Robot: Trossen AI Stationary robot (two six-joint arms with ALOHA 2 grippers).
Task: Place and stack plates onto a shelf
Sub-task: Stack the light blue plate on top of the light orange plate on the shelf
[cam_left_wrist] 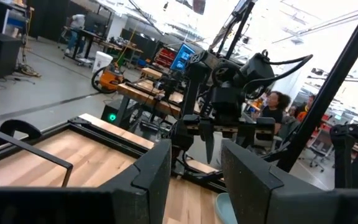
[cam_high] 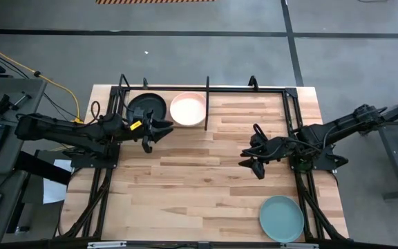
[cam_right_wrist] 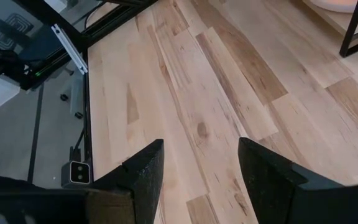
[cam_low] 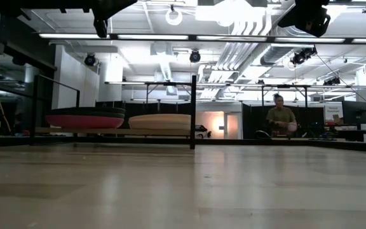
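Note:
The black rod shelf (cam_high: 206, 90) stands at the table's far edge. At its left end a black plate (cam_high: 147, 107) lies on a magenta plate (cam_low: 84, 120). A peach plate (cam_high: 187, 108) sits beside the stack, against the right end bar (cam_low: 193, 111). A grey-green plate (cam_high: 281, 218) rests flat on the table near the near right corner. White plates do not show. My left gripper (cam_high: 156, 135) hovers open just in front of the black plate. My right gripper (cam_high: 251, 155) hangs open over bare wood right of centre, above the table.
Bare wooden tabletop (cam_right_wrist: 185, 106) fills the middle and the near left. The table just right of the shelf holds nothing. Arm mounts and cables flank both table sides. A person (cam_low: 279, 121) sits in the room far behind the table.

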